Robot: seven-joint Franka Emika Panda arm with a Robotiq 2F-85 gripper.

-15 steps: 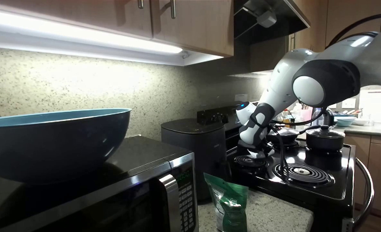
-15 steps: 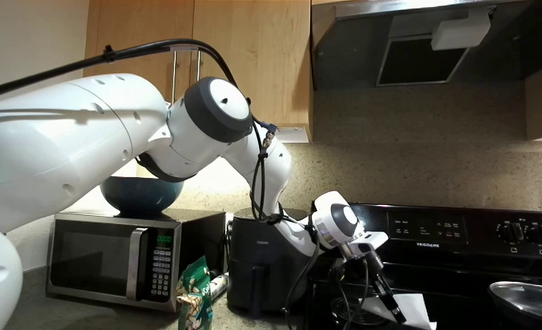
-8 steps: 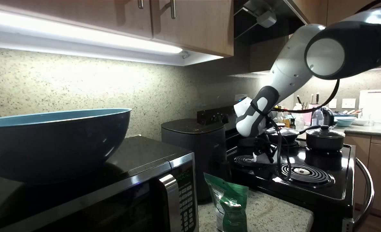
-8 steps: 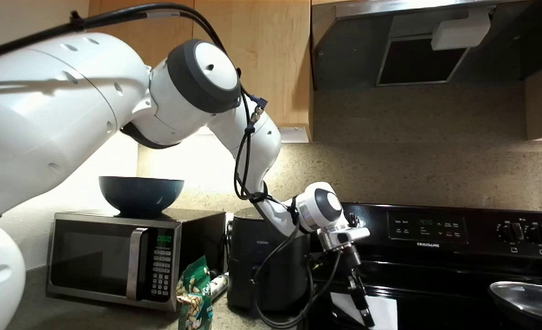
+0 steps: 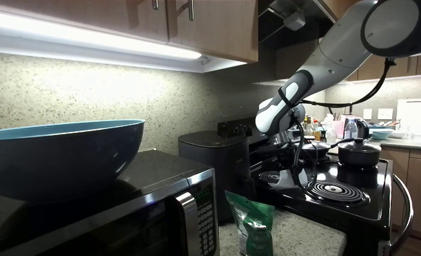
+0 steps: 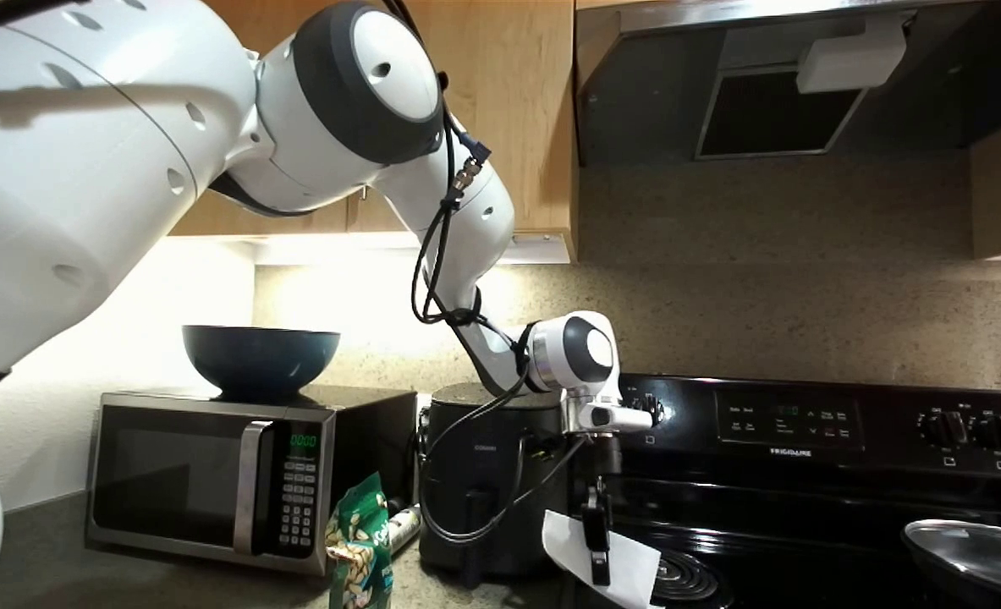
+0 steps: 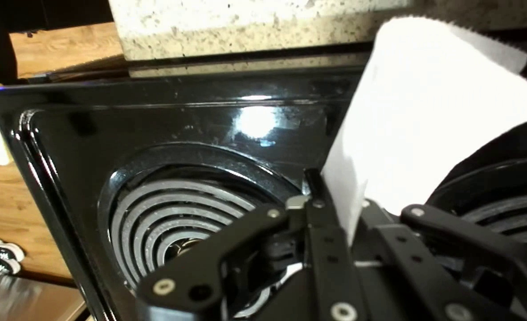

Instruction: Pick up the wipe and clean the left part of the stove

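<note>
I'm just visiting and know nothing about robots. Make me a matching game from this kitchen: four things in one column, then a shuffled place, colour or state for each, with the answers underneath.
Things
1. wipe
2. bowl
3. snack pouch
4. black pot

Place, colour or state
A. on top of the microwave
B. lidded, on the stove
C. pinched in the end effector
D. green and upright

Pairs: 1-C; 2-A; 3-D; 4-B
</note>
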